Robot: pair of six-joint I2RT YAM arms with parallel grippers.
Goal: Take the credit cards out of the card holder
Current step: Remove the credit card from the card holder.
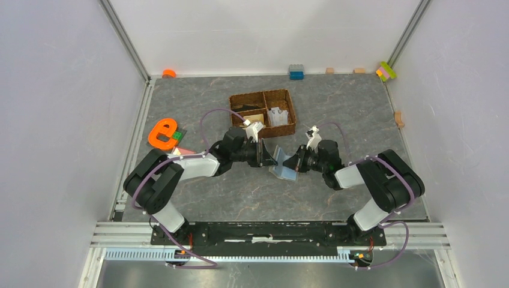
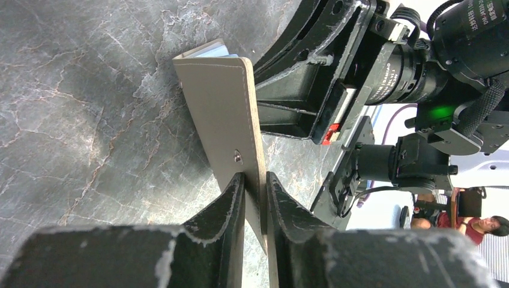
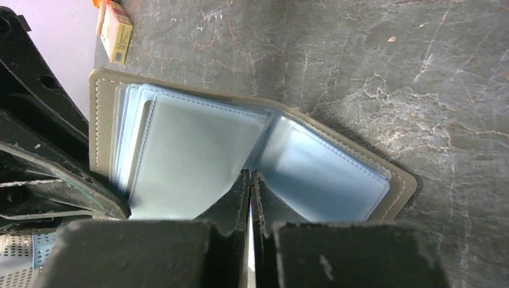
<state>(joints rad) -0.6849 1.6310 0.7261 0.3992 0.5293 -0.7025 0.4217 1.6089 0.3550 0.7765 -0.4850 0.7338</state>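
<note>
While open, card holder mouth rightward

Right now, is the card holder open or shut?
Open: the card holder's grey covers are spread apart, exposing light-blue inner sleeves.

Open card holder on the table, about midway across. Flat grey-olive folding case, stitched along the edges, one small rivet on the outer face. Spread in a V like a half-open book. One cover stood upright, pinched at its edge by the left gripper; the other cover lying low toward the right. Inside, a fan of clear pale-blue sleeves. As for the credit cards, possibly none in the sleeves facing up, though glare leaves that uncertain.
</note>
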